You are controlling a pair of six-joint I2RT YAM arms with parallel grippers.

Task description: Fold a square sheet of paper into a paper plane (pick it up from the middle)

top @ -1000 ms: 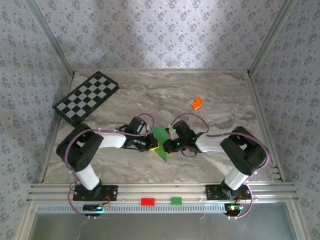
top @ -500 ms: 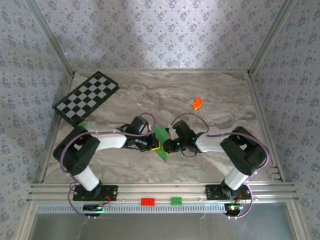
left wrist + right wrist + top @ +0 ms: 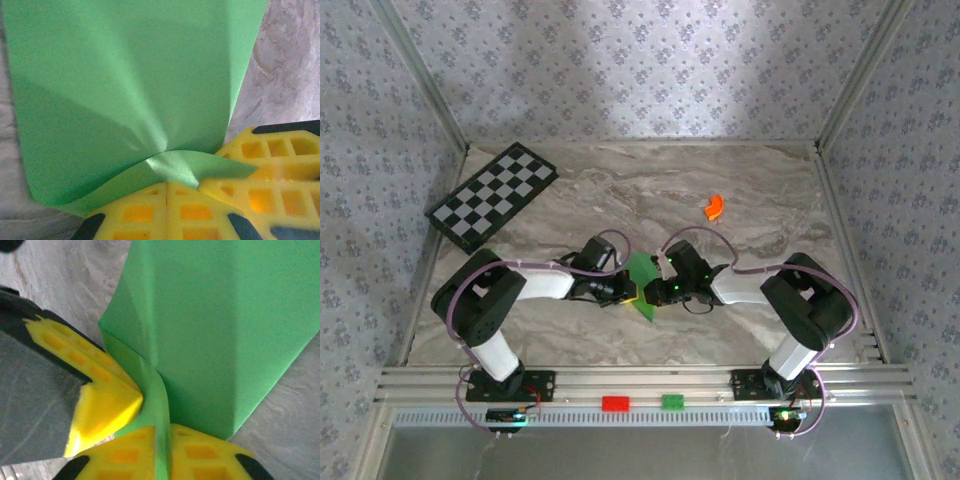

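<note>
The square sheet of paper (image 3: pixel 642 271), bright green and creased, lies on the marble table between both arms. My left gripper (image 3: pixel 626 292) is shut, its yellow fingertips (image 3: pixel 145 212) pressed together at the sheet's puckered lower edge (image 3: pixel 150 100), and a flap curls over them. My right gripper (image 3: pixel 656 291) pinches a fold of the sheet (image 3: pixel 210 330) between its fingers (image 3: pixel 125 455). In the right wrist view the left gripper's fingertip (image 3: pixel 102 405) touches the paper just beside that fold. A paper plane is out of view.
A black-and-white checkered board (image 3: pixel 492 195) lies at the back left. A small orange curved piece (image 3: pixel 713 206) sits at the back right. A red block (image 3: pixel 615 403) and a green block (image 3: pixel 672 402) rest on the front rail.
The left arm's elbow has shifted slightly. Both grippers and the paper stay at the same spot in the middle of the table.
</note>
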